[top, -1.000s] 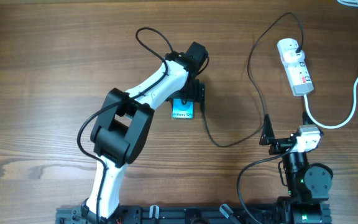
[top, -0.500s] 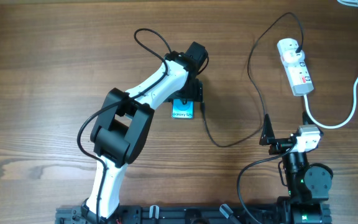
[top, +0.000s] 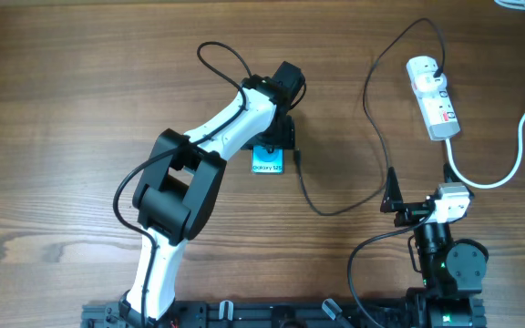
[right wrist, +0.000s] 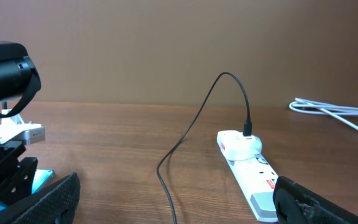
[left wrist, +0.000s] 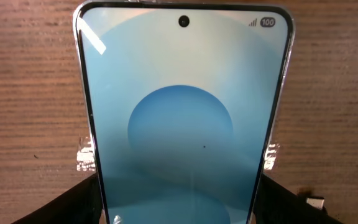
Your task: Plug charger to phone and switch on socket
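Note:
The phone, cyan with white text, lies flat on the wooden table. In the left wrist view its screen fills the middle of the frame. My left gripper is over it, with its fingers against both long edges. The charger, a thin black cable, runs from the socket in a loop; its connector tip lies just right of the phone. The socket and charger also show in the right wrist view. My right gripper is open and empty, raised near its base.
The socket's thick white cord curves off the right side and far edge, and also shows in the right wrist view. The left arm's white links stretch across the middle left. Bare wood lies between the phone and the socket.

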Robot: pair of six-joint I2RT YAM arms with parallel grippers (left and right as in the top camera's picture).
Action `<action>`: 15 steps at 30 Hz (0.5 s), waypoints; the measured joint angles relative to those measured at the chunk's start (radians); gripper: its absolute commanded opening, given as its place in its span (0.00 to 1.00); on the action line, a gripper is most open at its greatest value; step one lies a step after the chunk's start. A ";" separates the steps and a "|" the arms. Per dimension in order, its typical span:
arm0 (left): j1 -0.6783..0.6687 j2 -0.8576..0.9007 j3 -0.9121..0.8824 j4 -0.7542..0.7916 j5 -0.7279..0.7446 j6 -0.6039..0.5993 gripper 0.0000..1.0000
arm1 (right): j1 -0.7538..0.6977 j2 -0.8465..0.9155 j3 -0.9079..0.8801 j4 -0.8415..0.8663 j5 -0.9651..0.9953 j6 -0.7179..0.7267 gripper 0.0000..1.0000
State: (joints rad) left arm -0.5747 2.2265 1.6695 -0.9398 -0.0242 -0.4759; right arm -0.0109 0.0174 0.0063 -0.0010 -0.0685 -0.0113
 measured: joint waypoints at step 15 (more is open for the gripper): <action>0.000 0.033 0.085 -0.141 0.031 0.000 0.70 | 0.000 0.000 0.000 0.000 0.000 0.000 1.00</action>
State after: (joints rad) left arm -0.5751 2.2593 1.7542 -1.0809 0.0067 -0.4759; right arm -0.0109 0.0174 0.0063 -0.0010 -0.0685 -0.0116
